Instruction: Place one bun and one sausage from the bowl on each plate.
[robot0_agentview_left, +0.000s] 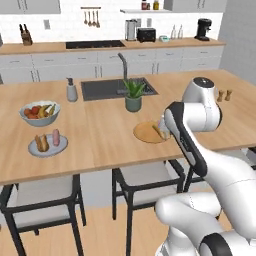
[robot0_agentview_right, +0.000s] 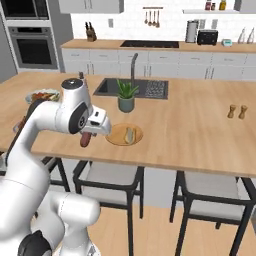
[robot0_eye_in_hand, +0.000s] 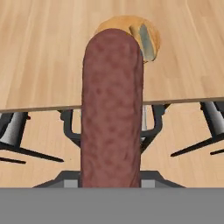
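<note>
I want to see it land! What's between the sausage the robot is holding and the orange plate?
Only bare wooden countertop. In the hand view the sausage points toward the tan plate, which already holds a bun.

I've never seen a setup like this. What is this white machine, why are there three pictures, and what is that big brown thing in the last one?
The white machine is a robot arm on a wheeled base in a simulated kitchen. Two pictures come from cameras on its base, left and right; the third from a camera on its hand. The brown thing is a sausage, pinched upright in the gripper, so it looms large. On the counter lie a tan plate with a bun, a grey-blue plate already holding a bun and a sausage, a fruit bowl, a potted plant and a sink.
</note>
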